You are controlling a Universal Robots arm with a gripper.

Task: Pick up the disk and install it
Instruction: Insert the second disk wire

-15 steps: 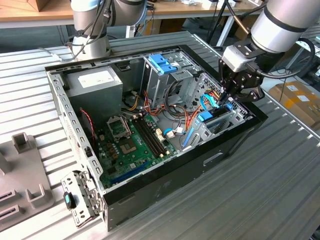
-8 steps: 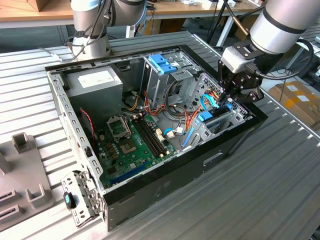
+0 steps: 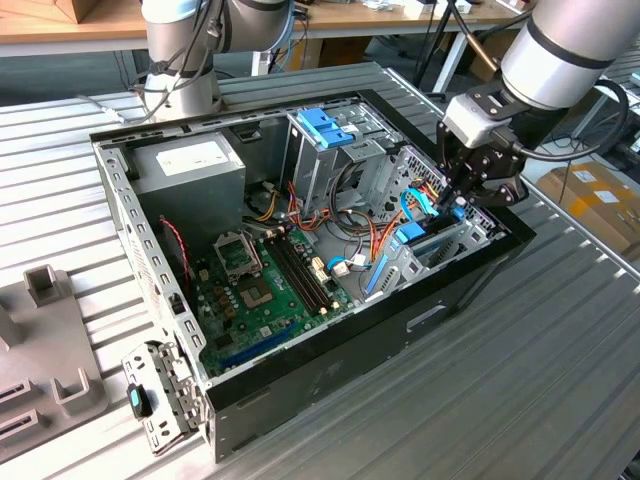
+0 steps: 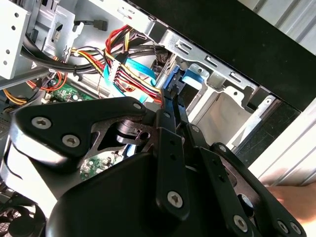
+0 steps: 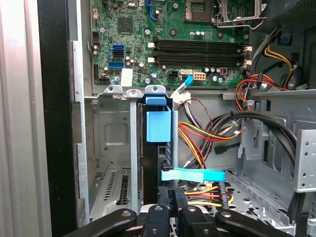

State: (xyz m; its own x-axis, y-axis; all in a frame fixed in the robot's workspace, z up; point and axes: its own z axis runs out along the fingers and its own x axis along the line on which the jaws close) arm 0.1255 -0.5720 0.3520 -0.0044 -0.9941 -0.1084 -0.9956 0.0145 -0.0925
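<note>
Slatted metal bench (image 3: 560, 330) bearing open computer case (image 3: 450, 300) — gripper (image 3: 458, 200) clamping the disk (image 5: 149, 173), rigid, fragile — gripping its flat faces.

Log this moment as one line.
phase: install | gripper: at grey metal drive bay inside open black computer case | silver-grey metal disk with blue plastic side rails: standing on edge in bay slot, at gripper

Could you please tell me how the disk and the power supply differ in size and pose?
The power supply is a big grey box; the disk is far slimmer. The power supply lies flat, white label up, whereas the disk stands on edge in a metal bay by the end effector. The disk carries blue plastic parts; the power supply has none. Both sit inside the computer case.
</note>
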